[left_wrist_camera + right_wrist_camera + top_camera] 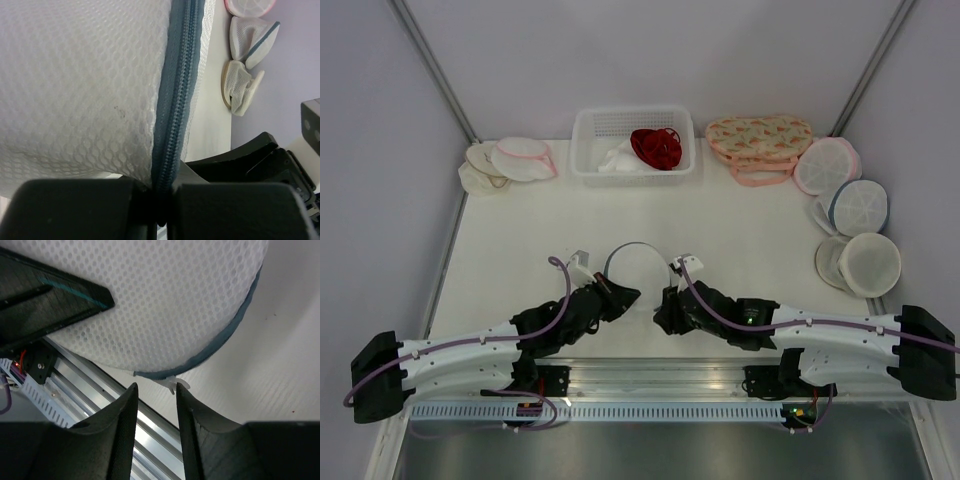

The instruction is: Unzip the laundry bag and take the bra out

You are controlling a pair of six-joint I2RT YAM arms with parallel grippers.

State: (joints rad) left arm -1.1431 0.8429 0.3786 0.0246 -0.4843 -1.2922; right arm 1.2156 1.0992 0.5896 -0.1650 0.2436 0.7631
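Note:
The laundry bag (pixel 640 266) is a round white mesh dome with a grey-blue zipper rim and is held up above the table between my two grippers. My left gripper (pixel 624 297) is shut on the zipper rim (pixel 176 100) at the bag's edge; the left wrist view shows the fingers (pixel 75 210) pinching it. My right gripper (pixel 666 301) is open, and in the right wrist view (pixel 156 396) its fingertips sit just below the bag's edge (pixel 160 300). The white zipper pull (pixel 175 384) lies just off the right fingertip, apart from it. The bra is hidden.
At the back stands a white basket (pixel 588 150) holding a red lacy garment (pixel 655 147) and white cloth. A flowered pink pouch (pixel 758 140), a pink-rimmed bag (pixel 825 165), a blue-rimmed disc bag (pixel 860 205) and another mesh bag (pixel 868 262) lie at the right. More bags (pixel 520 158) lie at the back left.

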